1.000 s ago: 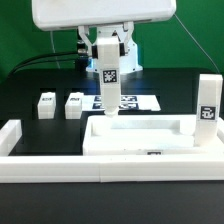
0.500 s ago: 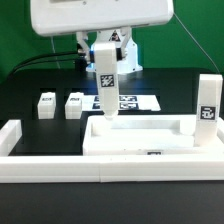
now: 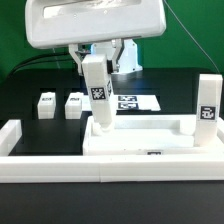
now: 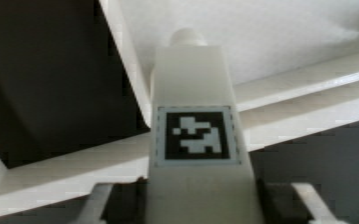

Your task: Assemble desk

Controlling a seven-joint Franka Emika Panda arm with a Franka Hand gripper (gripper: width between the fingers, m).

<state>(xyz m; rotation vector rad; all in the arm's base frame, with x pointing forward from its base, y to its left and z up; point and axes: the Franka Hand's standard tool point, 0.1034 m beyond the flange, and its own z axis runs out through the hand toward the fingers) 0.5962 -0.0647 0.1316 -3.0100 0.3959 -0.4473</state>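
My gripper is shut on a white square leg with a black-and-white tag, holding it by its upper end. The leg hangs slightly tilted, and its lower end is down at the tabletop panel, near that panel's corner at the exterior view's left. In the wrist view the leg runs away from the gripper, one finger on each side, and its far tip meets the white panel. Two loose legs lie on the black table. Another leg stands upright at the exterior view's right.
The marker board lies flat behind the tabletop panel. A long low white border wall runs along the front, with a raised end at the exterior view's left. Cables trail behind the arm's base.
The held leg has shifted toward the exterior view's left and tilted, its lower end now at the tabletop's left corner. The grip stayed the same.
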